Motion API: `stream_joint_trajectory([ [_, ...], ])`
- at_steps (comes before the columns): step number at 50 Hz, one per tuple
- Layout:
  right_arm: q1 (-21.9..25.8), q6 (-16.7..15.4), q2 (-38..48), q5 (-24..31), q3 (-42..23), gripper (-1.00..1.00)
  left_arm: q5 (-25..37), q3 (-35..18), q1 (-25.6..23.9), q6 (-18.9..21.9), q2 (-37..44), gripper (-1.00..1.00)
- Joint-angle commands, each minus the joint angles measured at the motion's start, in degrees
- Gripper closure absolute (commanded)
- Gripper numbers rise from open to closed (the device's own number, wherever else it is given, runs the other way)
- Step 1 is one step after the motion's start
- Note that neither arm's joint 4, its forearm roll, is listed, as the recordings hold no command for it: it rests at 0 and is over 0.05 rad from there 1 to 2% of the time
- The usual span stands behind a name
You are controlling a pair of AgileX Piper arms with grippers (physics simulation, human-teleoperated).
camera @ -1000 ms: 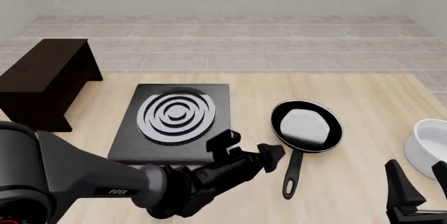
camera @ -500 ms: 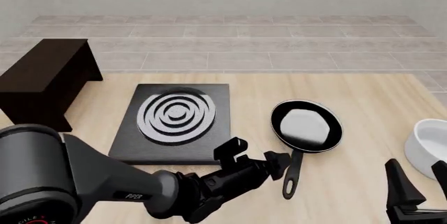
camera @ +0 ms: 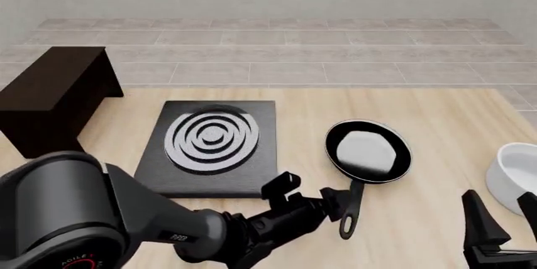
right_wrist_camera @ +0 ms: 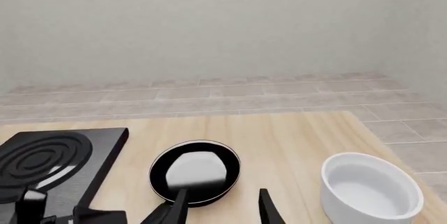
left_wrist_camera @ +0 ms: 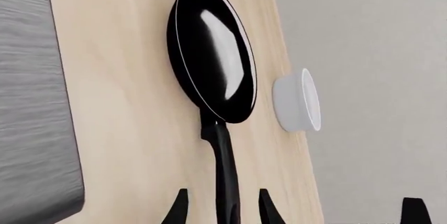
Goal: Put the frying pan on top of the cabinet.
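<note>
The frying pan (camera: 368, 151) lies on the wooden table, right of the stove plate, its long handle (camera: 351, 205) pointing toward me. My left gripper (camera: 310, 195) is open and low, just left of the handle's loop end. In the left wrist view the pan (left_wrist_camera: 213, 51) lies ahead and its handle (left_wrist_camera: 225, 166) runs between the two open fingertips of the left gripper (left_wrist_camera: 223, 213); no contact shows. The dark cabinet (camera: 55, 96) stands at the far left. My right gripper (camera: 503, 219) is open and empty at the near right; from its wrist the pan (right_wrist_camera: 196, 171) shows beyond the right gripper (right_wrist_camera: 220, 211).
A black stove plate (camera: 210, 143) with grey rings lies between the cabinet and the pan, also visible as the stove plate (right_wrist_camera: 49, 158). A white bowl (camera: 516, 178) stands at the right table edge, the same bowl (right_wrist_camera: 370, 190) close to the right gripper.
My left gripper has moved right and a little nearer, from in front of the stove plate to the pan's handle. The pan and the right arm have not moved.
</note>
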Motion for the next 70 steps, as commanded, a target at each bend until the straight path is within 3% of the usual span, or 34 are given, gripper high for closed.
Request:
stream_joint_trajectory([
  [1,-0.07,0.07,0.71,-0.55,0.0,-1.0,-0.86,-0.9,-0.72,-0.83,1.58,-1.0],
  [70,-0.4,1.13,3.0,-2.46,0.01,-1.0,-3.16,-4.76,-3.97,-5.19,7.52,-1.0],
])
